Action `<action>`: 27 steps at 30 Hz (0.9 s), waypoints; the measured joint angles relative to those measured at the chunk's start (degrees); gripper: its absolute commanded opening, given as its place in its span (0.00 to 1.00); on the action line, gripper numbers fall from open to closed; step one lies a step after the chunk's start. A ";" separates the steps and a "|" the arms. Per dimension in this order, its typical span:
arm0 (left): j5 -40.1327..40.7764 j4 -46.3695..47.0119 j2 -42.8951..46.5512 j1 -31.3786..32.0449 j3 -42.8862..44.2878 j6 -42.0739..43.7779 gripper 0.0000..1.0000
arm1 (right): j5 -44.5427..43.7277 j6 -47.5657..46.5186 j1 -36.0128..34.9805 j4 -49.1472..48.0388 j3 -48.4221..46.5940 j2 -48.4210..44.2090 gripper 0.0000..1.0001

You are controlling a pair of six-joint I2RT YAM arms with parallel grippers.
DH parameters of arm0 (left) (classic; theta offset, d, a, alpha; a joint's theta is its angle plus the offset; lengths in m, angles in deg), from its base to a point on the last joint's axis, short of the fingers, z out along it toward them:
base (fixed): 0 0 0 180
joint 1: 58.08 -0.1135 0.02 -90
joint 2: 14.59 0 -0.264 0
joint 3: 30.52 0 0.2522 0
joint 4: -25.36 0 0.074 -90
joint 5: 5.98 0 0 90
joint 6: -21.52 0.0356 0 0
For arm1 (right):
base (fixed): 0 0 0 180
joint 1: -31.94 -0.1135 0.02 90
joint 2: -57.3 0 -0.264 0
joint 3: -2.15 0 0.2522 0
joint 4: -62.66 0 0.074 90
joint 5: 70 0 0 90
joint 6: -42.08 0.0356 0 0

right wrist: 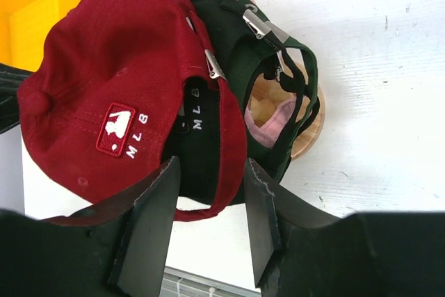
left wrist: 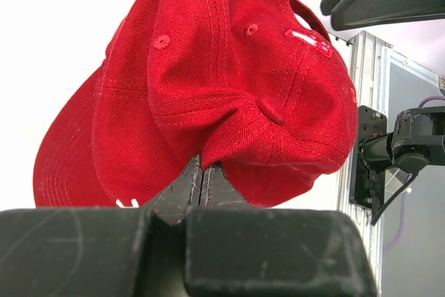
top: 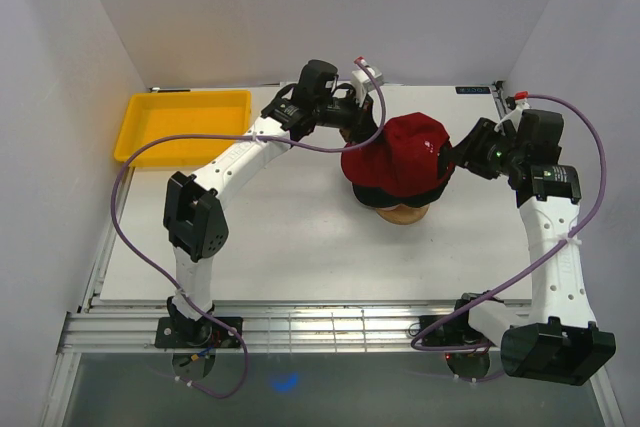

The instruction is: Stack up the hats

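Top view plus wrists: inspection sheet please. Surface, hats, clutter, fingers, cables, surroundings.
Surface: white table, faint scuffs.
Hats: red cap on top of the black cap and green cap, all on the stand.
Clutter: yellow tray at the far left corner, nothing seen in it.
Fingers: left fingers shut on a fold of the red cap; right fingers open, either side of its back rim.
Cables: purple cables loop off each arm; the left one passes over the tray.
Surroundings: white walls, metal rails at the near edge.
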 measured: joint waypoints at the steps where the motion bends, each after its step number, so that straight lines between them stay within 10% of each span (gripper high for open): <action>1: 0.13 -0.02 0.04 0.11 0.00 -0.13 0.00 | -0.20 -0.04 0.00 0.00 0.00 0.17 0.47; 27: 2.95 -0.28 0.68 1.64 0.09 -0.39 0.00 | -4.09 -2.25 0.00 0.13 -1.86 5.70 0.21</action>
